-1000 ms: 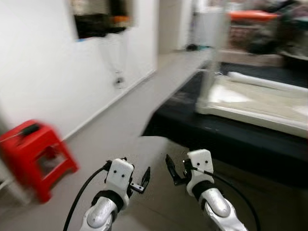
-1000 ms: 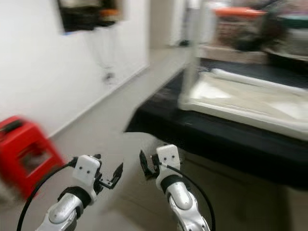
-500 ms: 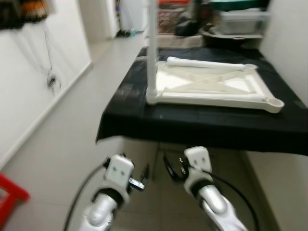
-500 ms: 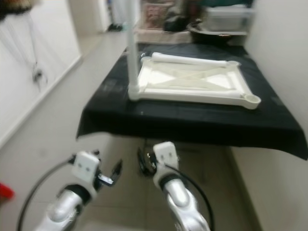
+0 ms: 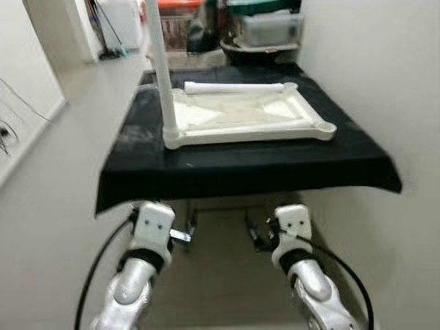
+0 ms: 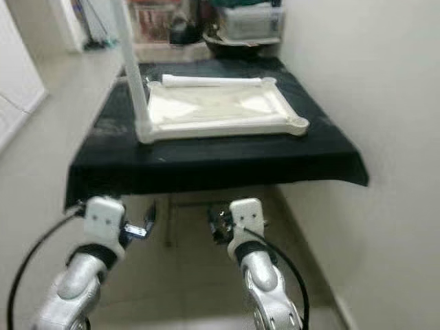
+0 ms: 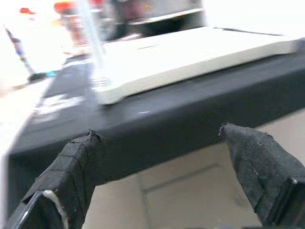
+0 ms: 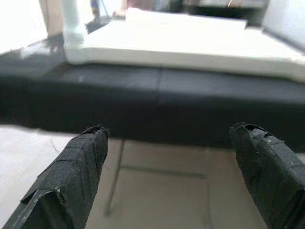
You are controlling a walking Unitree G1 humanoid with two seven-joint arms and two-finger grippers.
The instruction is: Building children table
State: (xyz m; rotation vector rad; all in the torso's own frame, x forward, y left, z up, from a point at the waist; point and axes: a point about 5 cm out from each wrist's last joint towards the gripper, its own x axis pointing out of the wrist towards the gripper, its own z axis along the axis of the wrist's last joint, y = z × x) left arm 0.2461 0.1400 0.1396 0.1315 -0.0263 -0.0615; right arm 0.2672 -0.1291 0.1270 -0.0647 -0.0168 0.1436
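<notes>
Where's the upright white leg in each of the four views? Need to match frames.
Left eye view: the upright white leg stands at the near-left corner of the white tabletop frame, upper left of centre.
Right eye view: upper left, same corner.
Left wrist view: blurred pale post at upper left.
Right wrist view: top left.
Shared landmark: the black cloth under the frame, its front edge crossing every view.

Both silver arms reach forward side by side at like height, bent at the elbow, wrists level. The left tool (image 5: 187, 234) and the right tool (image 5: 256, 236) each hold nothing, their black fingers (image 7: 78, 164) spread wide apart and pointing ahead.
</notes>
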